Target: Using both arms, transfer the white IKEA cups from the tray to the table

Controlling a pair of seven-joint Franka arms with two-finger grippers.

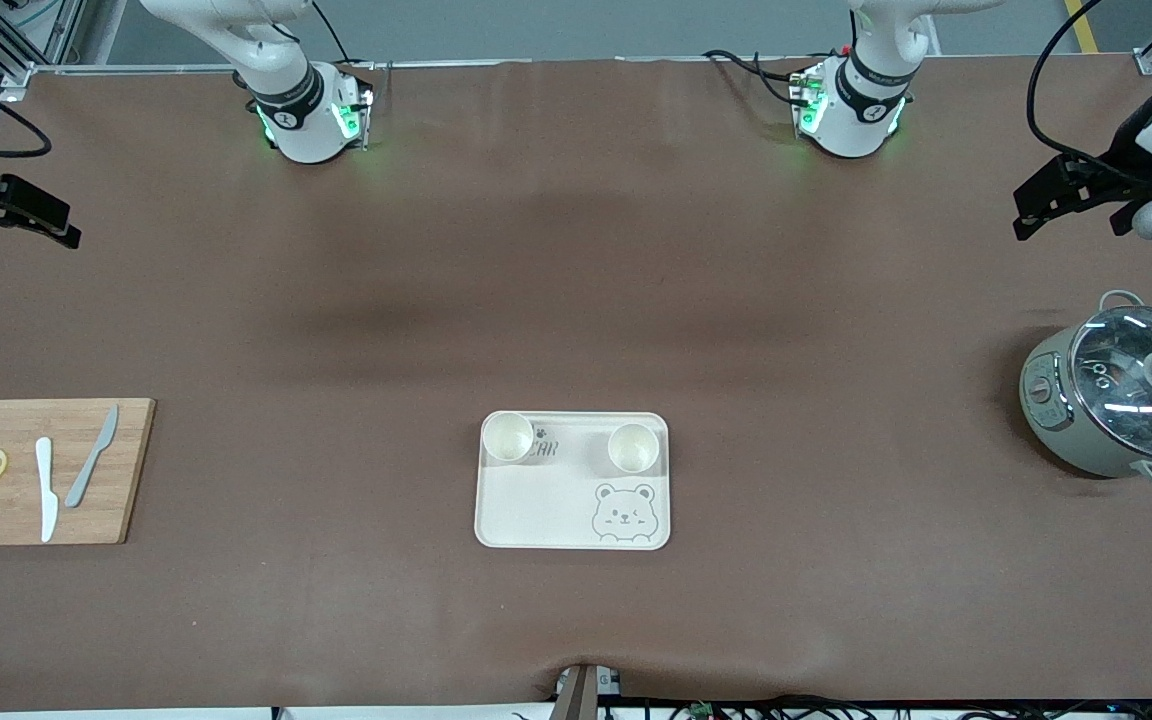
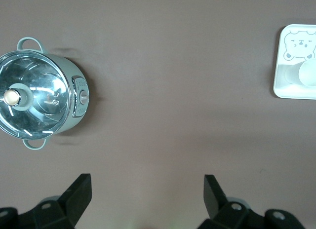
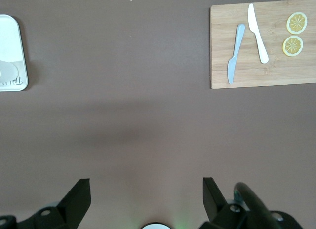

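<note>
Both small cream-white handleless cups (image 1: 507, 437) (image 1: 633, 447) sit on my bear-print white tray (image 1: 536, 510); left gripper (image 2: 145, 187) and right gripper (image 3: 145, 187) jaws released, empty over the brown surface (image 1: 576, 300).

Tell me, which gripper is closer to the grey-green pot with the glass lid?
The left. The left gripper hangs open over bare table at the left arm's end, just by the pot. The right gripper, also open, is over the right arm's end, above bare table.

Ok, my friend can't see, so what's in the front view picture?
Two white cups stand on a bear tray mid-table. Both arms wait, the left gripper and right gripper open above the table's ends. A lidded pot and a cutting board with two knives and lemon slices sit there.
</note>
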